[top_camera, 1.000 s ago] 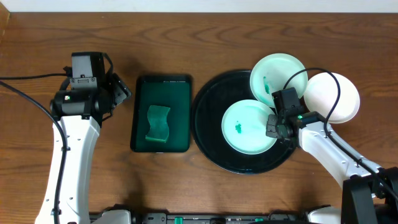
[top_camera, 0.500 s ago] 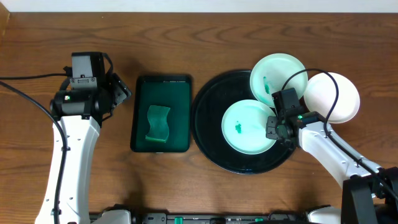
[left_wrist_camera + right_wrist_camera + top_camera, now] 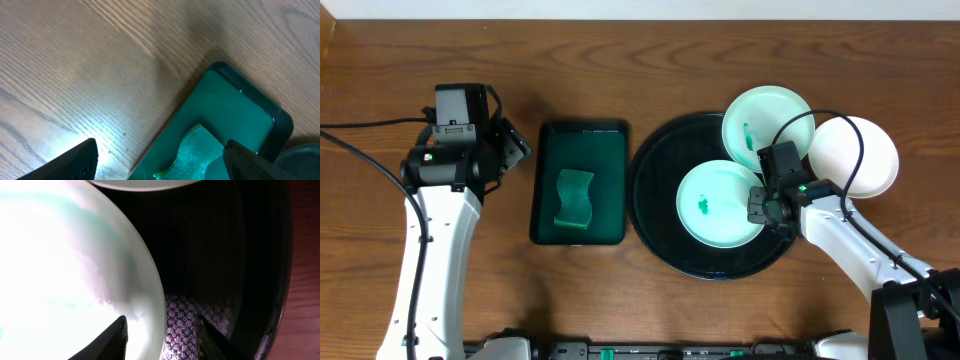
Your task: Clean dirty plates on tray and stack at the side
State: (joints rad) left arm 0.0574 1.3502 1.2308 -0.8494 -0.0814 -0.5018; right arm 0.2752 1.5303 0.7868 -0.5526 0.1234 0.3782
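The round black tray (image 3: 655, 190) holds one plate (image 3: 715, 205) with a green mark at its middle. A second smeared plate (image 3: 767, 122) lies over the tray's upper right rim. A third, plain white plate (image 3: 855, 157) rests on the table just right of the tray. My right gripper (image 3: 758, 207) is at the middle plate's right edge. In the right wrist view that plate (image 3: 75, 270) has its rim between my right gripper's (image 3: 161, 325) parted fingers, with the patterned tray floor (image 3: 185, 320) showing beside it. My left gripper (image 3: 512, 150) stands wide open left of the green tray.
A dark green rectangular tray (image 3: 580, 140) left of the black tray holds a green sponge (image 3: 574, 197). In the left wrist view the sponge (image 3: 197, 147) lies between and below my left gripper's (image 3: 165, 165) spread fingers. Bare wood surrounds both trays.
The right gripper's jaws have spread apart at the middle plate's rim. Neither arm nor any plate has shifted place.
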